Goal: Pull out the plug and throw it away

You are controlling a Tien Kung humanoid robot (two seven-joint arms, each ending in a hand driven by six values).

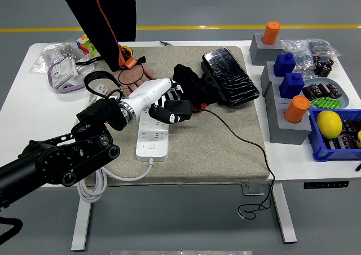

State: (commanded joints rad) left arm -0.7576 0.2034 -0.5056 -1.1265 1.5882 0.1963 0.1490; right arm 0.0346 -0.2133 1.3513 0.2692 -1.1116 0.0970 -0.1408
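My left hand [163, 104] is shut on the black plug [176, 110] and holds it just above and to the right of the white power strip [152, 136], clear of the sockets. The plug's black cable [237, 139] trails right across the beige mat [225, 148] and hangs over the table's front right edge. A person's hand [133, 74] lies palm up on the mat just behind my hand. My right hand is out of view.
A black pouch [194, 86] and a black phone-like slab [229, 76] lie on the mat behind the plug. Grey blocks with orange and blue pegs [287, 91] and a blue bin [333, 136] stand at the right. A Rubik's cube [87, 42] and bags sit at the far left.
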